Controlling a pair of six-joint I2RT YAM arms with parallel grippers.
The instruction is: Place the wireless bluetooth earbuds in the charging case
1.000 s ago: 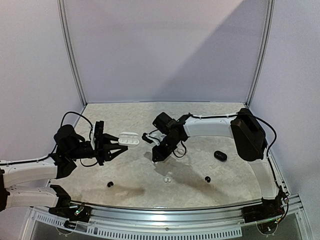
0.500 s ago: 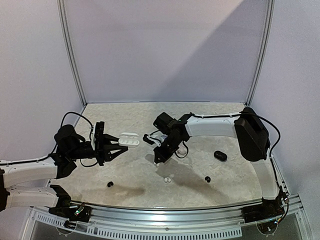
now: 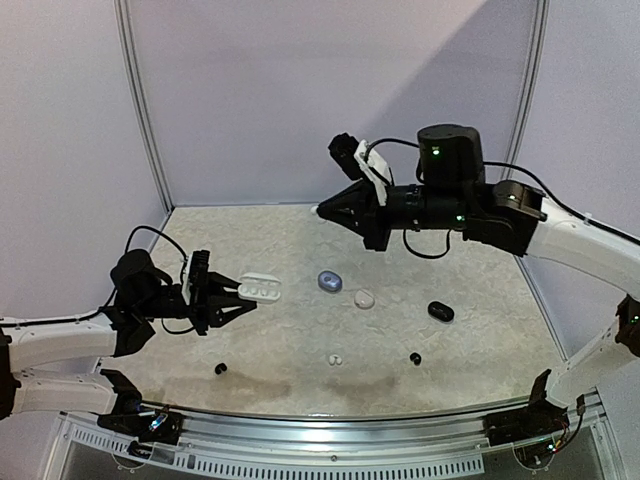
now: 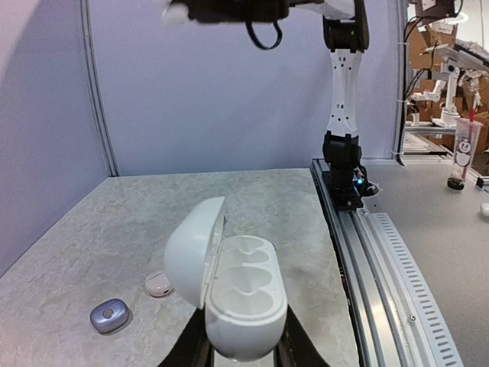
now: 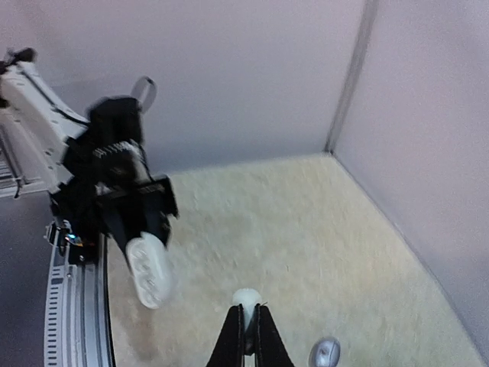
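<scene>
Marbled beige stone-look tabletop (image 3: 480, 340) carries the loose pieces, and above it the two arms face each other: the left gripper (image 3: 236, 298) is low on its own side and the right gripper (image 3: 324, 211) is high over the far part of the table. The white oval plastic charging case (image 4: 238, 294) sits in the left gripper, its lid hinged open to one side and several empty wells showing. The step in hand, as I judge it, is carrying a bud to that case. Doing it well means lowering the right gripper over one well, matching the bud to the hollow, and letting go only once it is seated, with the left arm holding the case level. The left gripper's fingers are clamped on the case's lower sides. The right gripper's fingers are almost together, pinching a tiny white rounded earbud (image 5: 246, 297) at their tips; blur hides which way it faces. On the table lie a small white earbud (image 3: 336, 358), a tiny black earbud (image 3: 415, 357) near it, and another black earbud (image 3: 220, 369) toward the left, all apart from the case.
</scene>
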